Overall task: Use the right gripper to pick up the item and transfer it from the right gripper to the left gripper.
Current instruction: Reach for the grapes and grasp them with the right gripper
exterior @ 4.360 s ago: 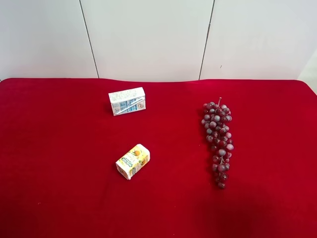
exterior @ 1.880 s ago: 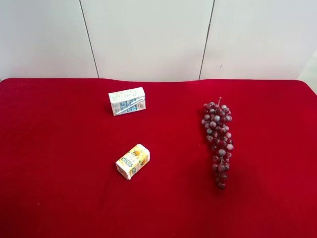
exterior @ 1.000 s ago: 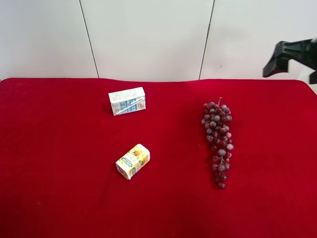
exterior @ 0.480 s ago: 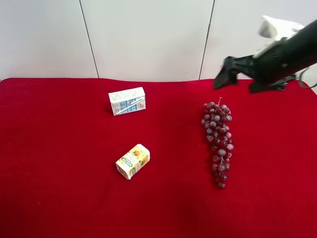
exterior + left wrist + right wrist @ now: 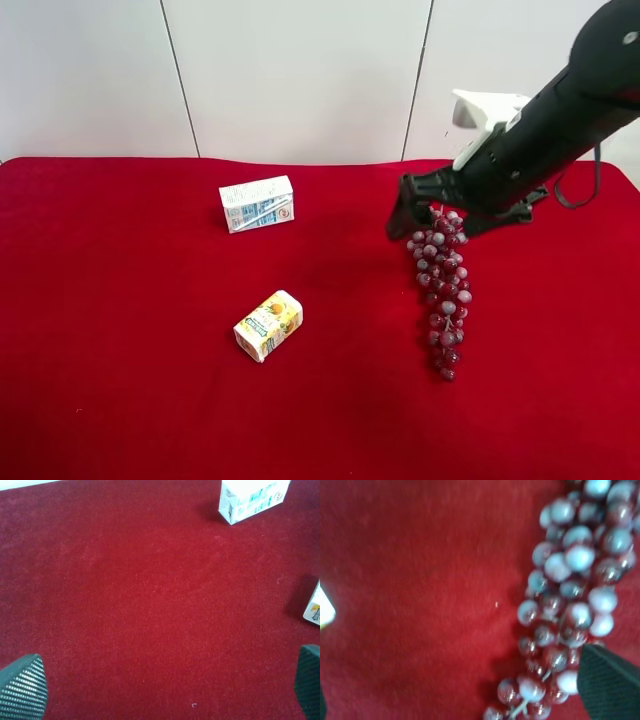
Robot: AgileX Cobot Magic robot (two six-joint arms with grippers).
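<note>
Hovering over the grape bunch's (image 5: 445,290) stem end with jaws spread wide and empty, the right gripper (image 5: 437,216) has the berries nearer one jaw. Closing off-centre could shove the bunch aside or pinch only loose berries.

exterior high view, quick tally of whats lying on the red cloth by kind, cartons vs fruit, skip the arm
cartons: 2 (white-blue carton, yellow-white carton)
bunch of grapes: 1
total: 3
</note>
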